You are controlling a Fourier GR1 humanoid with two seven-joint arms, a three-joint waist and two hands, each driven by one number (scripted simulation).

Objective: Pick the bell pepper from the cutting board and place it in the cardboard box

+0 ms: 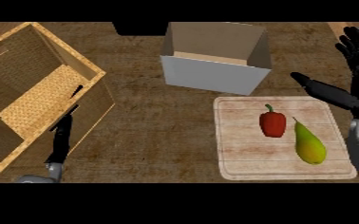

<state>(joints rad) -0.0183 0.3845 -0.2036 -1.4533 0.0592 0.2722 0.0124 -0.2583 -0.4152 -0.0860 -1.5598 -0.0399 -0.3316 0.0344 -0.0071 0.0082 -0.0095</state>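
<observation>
Left hand: the left hand (61,140) is the nearest thing, coming in at about 7 o'clock; its dark fingers lie straight and slack along the edge of the wicker basket (98,83), holding nothing. It looks parked there, out of the way of the work on the other side.
Cutting board: the cutting board (242,159) lies at about 4 o'clock, pale wood with a groove round its rim, flat on the counter (161,123).
Bell pepper: the bell pepper (273,124) sits on the board's upper middle, red, stem towards 12 o'clock, untouched. It has bare board on its 9 o'clock side, which I judge leaves room for fingers to come down around it.
Pear: the pear (308,144) lies just beside the pepper at its 4 o'clock, narrow end up; close enough that a grasp could nudge it.
Right hand: the right hand (329,94) hangs at 3 o'clock, above the board's far right corner, thumb stretched towards the pepper and fingers spread and straight near the edge; open, gripping nothing. I read it as poised for the pick.
Cardboard box: the cardboard box (210,73) stands at 12 o'clock, just beyond the board, top open, so the pepper's way in is short.
Writing: no brand, label or lettering shows on anything.
</observation>
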